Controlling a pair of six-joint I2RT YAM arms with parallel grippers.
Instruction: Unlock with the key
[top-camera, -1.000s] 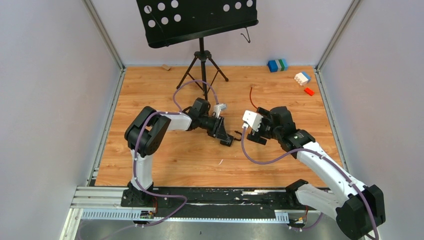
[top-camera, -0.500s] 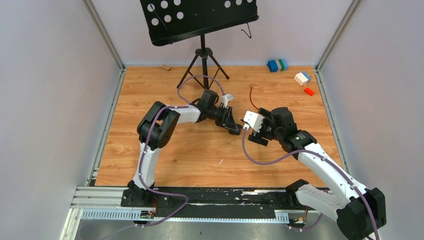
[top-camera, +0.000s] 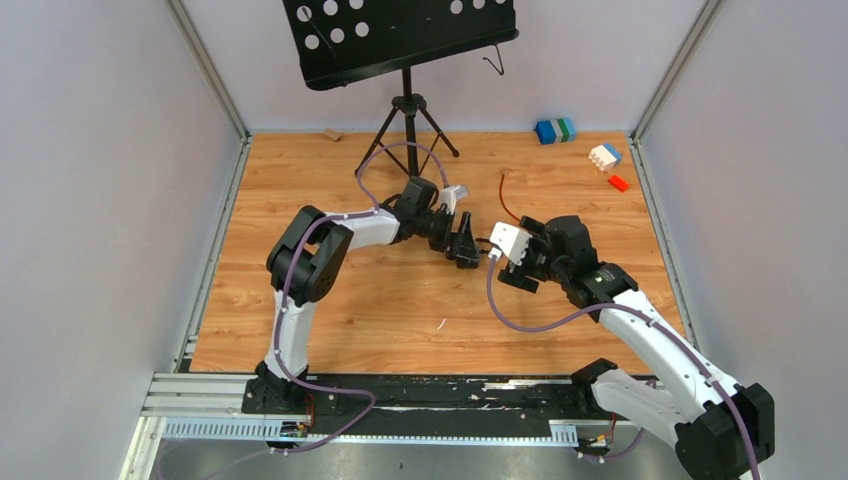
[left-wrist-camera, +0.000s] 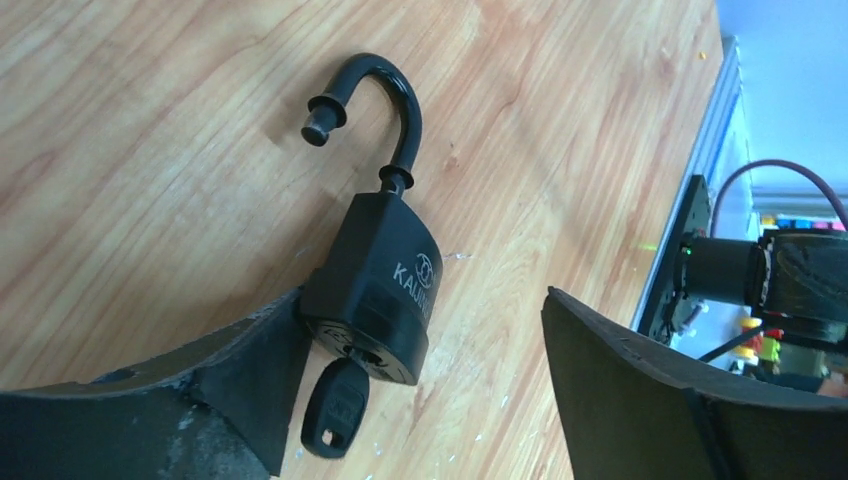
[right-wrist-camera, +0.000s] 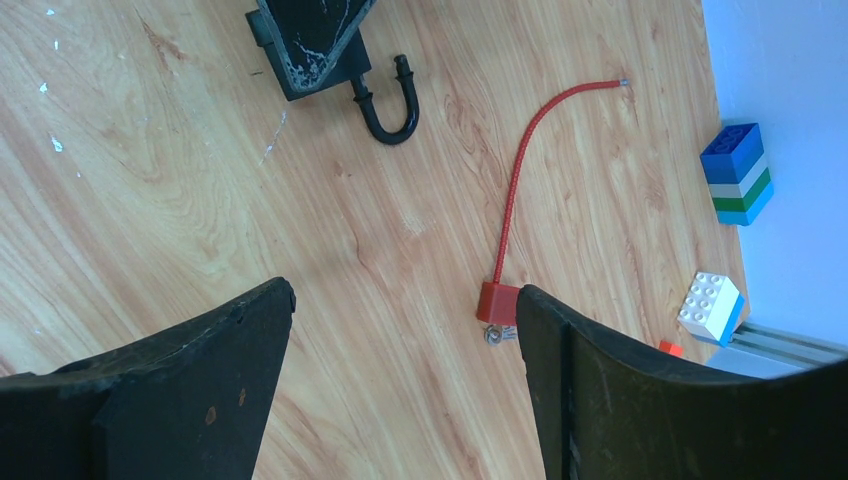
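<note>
Your left claw (left-wrist-camera: 417, 300) stands wide open in the left wrist view, w/ one finger (left-wrist-camera: 200, 400) at btm left and the other at btm right. It grips nothing. The btm-left finger's tip touches the side of the padlock (left-wrist-camera: 385, 285). The other finger is well apart from it, w/ bare table (left-wrist-camera: 150, 150) between. The padlock lies flat on the wood at ctr frame. Its shackle (left-wrist-camera: 390, 95) is free at one end & curves toward top ctr. The key (left-wrist-camera: 335, 412) sits in the keyhole at the body's btm end, head sticking out just beside the touching finger.

Your right claw (right-wrist-camera: 403, 293) is open too, holding nothing, over bare wood. In its view a red cable (right-wrist-camera: 520, 170) runs from top right down to a red end piece just beside the btm-right finger; can't tell if they touch. Coloured blocks (right-wrist-camera: 738, 175) sit at the right edge.
</note>
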